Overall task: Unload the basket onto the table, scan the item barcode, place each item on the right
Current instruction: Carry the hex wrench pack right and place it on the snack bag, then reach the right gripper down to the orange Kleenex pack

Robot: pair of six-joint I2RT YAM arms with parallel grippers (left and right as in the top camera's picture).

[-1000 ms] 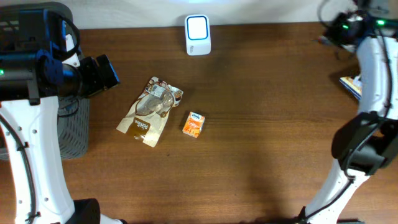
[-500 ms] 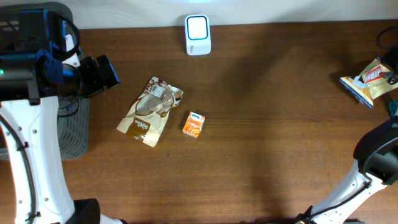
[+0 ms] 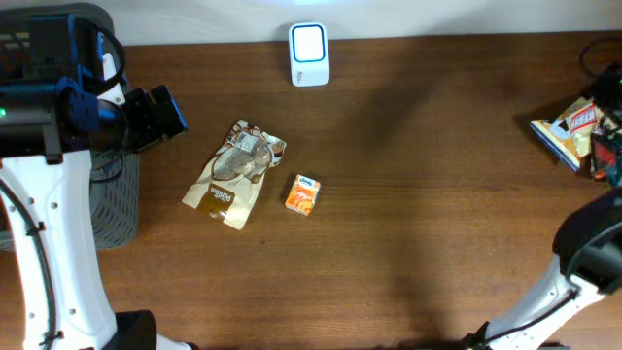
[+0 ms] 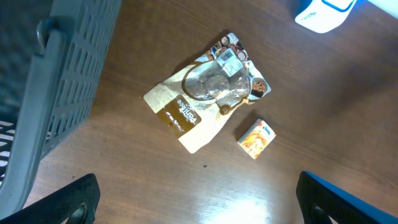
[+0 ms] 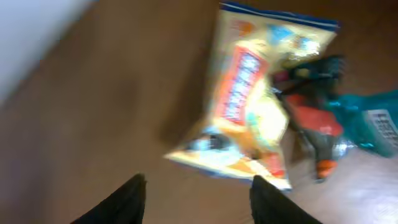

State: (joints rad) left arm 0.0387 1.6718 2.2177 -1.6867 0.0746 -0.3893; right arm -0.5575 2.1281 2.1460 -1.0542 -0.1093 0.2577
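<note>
Snack bag (image 5: 249, 106) lies at the right edge of the table (image 3: 437, 224), just beyond the right gripper (image 5: 199, 180), whose fingers stand apart, empty. Left gripper (image 4: 198, 177) is spread wide, holding nothing. Brown pouch (image 3: 233, 173) and orange box (image 3: 303, 194) lie left of centre; white scanner (image 3: 309, 54) sits at the far edge.

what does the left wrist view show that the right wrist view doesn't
Only the left wrist view: a brown pouch, a small orange box beside it, a corner of the white scanner at the top edge, and a grey basket on the left. Only the right wrist view: a yellow snack bag with a blue edge, with red and teal objects next to it, too blurred to name. Both: the brown wooden table, and each camera's own jaws standing apart with nothing between them.
</note>
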